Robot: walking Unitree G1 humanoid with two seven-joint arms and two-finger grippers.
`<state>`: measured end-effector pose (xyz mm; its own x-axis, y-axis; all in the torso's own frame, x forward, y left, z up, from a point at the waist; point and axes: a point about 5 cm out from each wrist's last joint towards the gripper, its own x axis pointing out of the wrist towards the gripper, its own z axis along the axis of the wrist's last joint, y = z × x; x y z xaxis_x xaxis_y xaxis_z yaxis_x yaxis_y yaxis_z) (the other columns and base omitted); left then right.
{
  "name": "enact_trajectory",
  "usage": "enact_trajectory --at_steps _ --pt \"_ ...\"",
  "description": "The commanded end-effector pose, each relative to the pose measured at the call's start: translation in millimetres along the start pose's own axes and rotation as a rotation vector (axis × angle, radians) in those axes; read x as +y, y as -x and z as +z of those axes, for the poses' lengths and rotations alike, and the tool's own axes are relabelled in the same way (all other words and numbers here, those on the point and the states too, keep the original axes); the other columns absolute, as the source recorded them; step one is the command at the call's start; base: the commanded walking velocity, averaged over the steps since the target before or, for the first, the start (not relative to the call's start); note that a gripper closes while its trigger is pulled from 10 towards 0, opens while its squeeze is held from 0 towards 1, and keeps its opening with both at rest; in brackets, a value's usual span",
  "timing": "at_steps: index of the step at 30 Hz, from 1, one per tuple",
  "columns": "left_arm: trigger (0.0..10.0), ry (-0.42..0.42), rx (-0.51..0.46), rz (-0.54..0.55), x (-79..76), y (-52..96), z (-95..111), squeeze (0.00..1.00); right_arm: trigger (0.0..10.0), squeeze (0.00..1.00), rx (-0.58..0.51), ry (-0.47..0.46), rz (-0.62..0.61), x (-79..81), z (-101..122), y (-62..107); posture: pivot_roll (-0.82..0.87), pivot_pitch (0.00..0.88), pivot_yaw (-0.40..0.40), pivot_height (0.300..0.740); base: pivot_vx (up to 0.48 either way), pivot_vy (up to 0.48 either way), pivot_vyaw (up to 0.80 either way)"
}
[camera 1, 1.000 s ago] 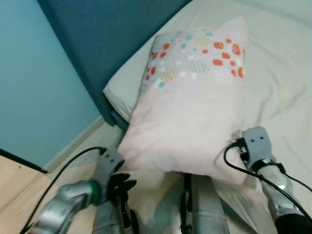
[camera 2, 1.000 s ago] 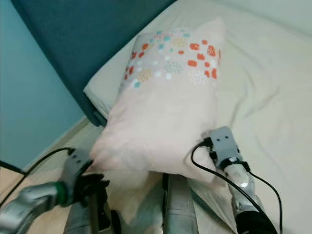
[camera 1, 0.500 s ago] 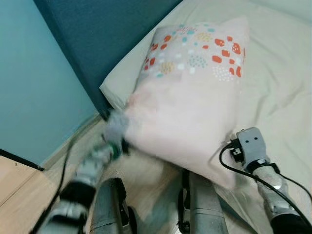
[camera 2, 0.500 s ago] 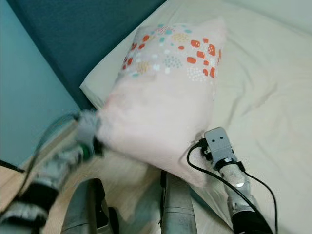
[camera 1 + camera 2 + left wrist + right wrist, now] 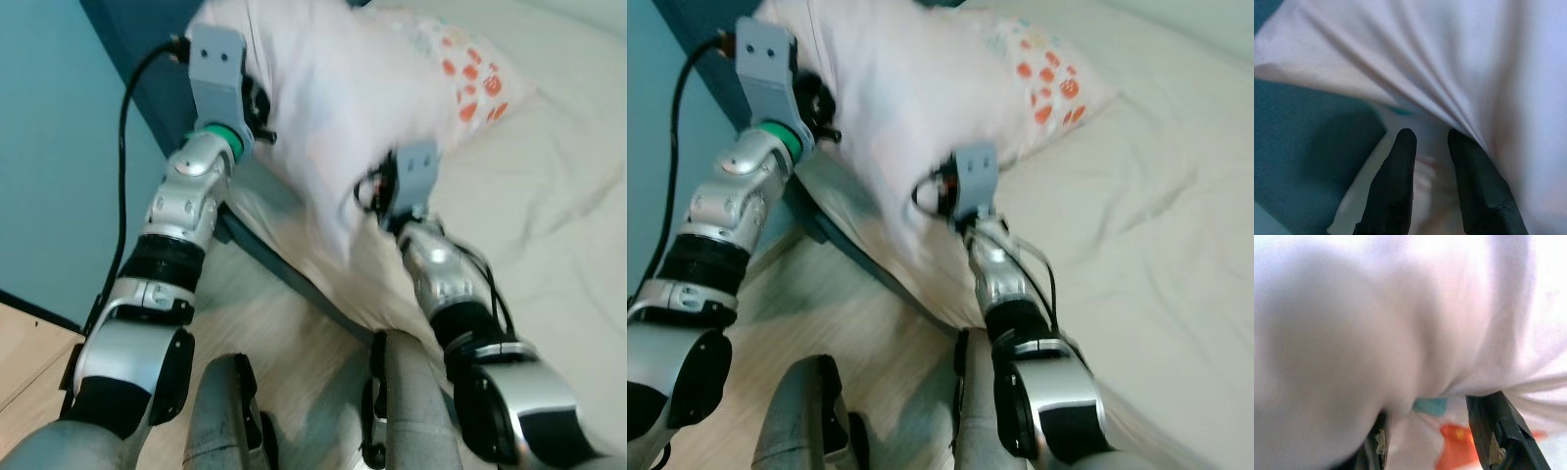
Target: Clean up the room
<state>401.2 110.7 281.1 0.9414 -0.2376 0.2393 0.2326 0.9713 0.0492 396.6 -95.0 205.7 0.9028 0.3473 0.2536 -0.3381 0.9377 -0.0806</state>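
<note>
One pillow (image 5: 333, 88), pale pink with orange and teal spots at its far right end, is held up over the bed's (image 5: 558, 196) left edge by two end effectors. Left end effector (image 5: 1427, 139) pinches its fabric on the left, by the blue headboard (image 5: 127, 59); right end effector (image 5: 1440, 406) has its fingers clamped around a fold nearer the middle.

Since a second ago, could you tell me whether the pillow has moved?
Yes. The pillow has been lifted and swung toward the blue headboard, both grippers on it; it lay flat on the bed before.

Motion blurs my pillow (image 5: 333, 108); its top is cropped, and it hides the right gripper (image 5: 1435, 440) fingertips.
</note>
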Motion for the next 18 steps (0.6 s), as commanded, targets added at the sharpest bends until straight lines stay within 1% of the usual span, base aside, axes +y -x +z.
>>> enact_trajectory --at_steps 1,2,3,5,6,7,8,9,10,11,12,13,15,16,17,18 --pt "10.0 0.002 0.021 -0.047 -9.9 0.1 -6.2 0.0 10.0 0.0 0.02 0.011 0.059 17.4 -4.6 -2.3 -0.05 0.137 0.109 0.589 0.0 0.0 0.0" --pt "10.0 -0.004 0.042 -0.057 -8.0 4.9 -13.7 0.0 10.0 0.0 0.051 0.015 0.072 20.5 -11.9 0.4 -0.05 0.136 0.102 0.589 0.0 0.0 0.0" --pt "10.0 -0.004 0.042 -0.057 -8.0 4.9 -13.7 0.0 10.0 0.0 0.051 0.015 0.072 20.5 -11.9 0.4 -0.05 0.136 0.102 0.589 0.0 0.0 0.0" --pt "10.0 -0.043 0.11 -0.087 -4.9 18.7 -36.1 0.0 10.0 0.0 0.127 0.024 0.072 20.0 -34.6 14.5 -0.05 0.143 0.097 0.589 0.0 0.0 0.0" --pt "10.0 -0.043 0.11 -0.087 -4.9 18.7 -36.1 0.0 10.0 0.0 0.127 0.024 0.072 20.0 -34.6 14.5 -0.05 0.143 0.097 0.589 0.0 0.0 0.0" --pt "10.0 -0.047 0.167 -0.1 -2.4 29.3 -54.0 0.0 10.0 0.0 0.188 0.013 0.056 16.0 -54.4 29.0 -0.05 0.147 0.096 0.589 0.0 0.0 0.0" --pt "10.0 -0.065 0.223 -0.122 -0.7 42.2 -72.1 0.0 10.0 0.0 0.266 0.015 0.037 10.7 -76.9 48.5 -0.05 0.15 0.094 0.589 0.0 0.0 0.0" --pt "10.0 -0.065 0.223 -0.122 -0.7 42.2 -72.1 0.0 10.0 0.0 0.266 0.015 0.037 10.7 -76.9 48.5 -0.05 0.15 0.094 0.589 0.0 0.0 0.0" --pt "10.0 -0.081 0.271 -0.145 0.2 54.0 -87.3 0.0 10.0 0.0 0.333 0.016 0.017 5.8 -95.3 66.5 -0.05 0.154 0.093 0.589 0.0 0.0 0.0" --pt "10.0 -0.081 0.271 -0.145 0.2 54.0 -87.3 0.0 10.0 0.0 0.333 0.016 0.017 5.8 -95.3 66.5 -0.05 0.154 0.093 0.589 0.0 0.0 0.0" --pt "10.0 -0.102 0.341 -0.165 1.3 66.8 -103.8 0.0 10.0 0.0 0.394 0.001 -0.01 -0.4 -112.1 86.7 -0.05 0.156 0.094 0.589 0.0 0.0 0.0" --pt "10.0 -0.102 0.341 -0.165 1.3 66.8 -103.8 0.0 10.0 0.0 0.394 0.001 -0.01 -0.4 -112.1 86.7 -0.05 0.156 0.094 0.589 0.0 0.0 0.0" --pt "10.0 -0.16 0.468 -0.201 5.9 93.5 -131.8 0.0 10.0 0.0 0.464 -0.025 -0.099 -17.1 -134.0 123.5 -0.06 0.158 0.093 0.589 0.0 0.0 0.0" --pt "10.0 -0.16 0.468 -0.201 5.9 93.5 -131.8 0.0 10.0 0.0 0.464 -0.025 -0.099 -17.1 -134.0 123.5 -0.06 0.158 0.093 0.589 0.0 0.0 0.0" --pt "10.0 -0.177 0.512 -0.209 10.9 106.7 -141.6 0.0 10.0 0.0 0.46 -0.033 -0.181 -32.3 -136.9 139.0 -0.06 0.157 0.095 0.589 0.0 0.0 0.0" --pt "10.0 -0.177 0.512 -0.209 10.9 106.7 -141.6 0.0 10.0 0.0 0.46 -0.033 -0.181 -32.3 -136.9 139.0 -0.06 0.157 0.095 0.589 0.0 0.0 0.0"
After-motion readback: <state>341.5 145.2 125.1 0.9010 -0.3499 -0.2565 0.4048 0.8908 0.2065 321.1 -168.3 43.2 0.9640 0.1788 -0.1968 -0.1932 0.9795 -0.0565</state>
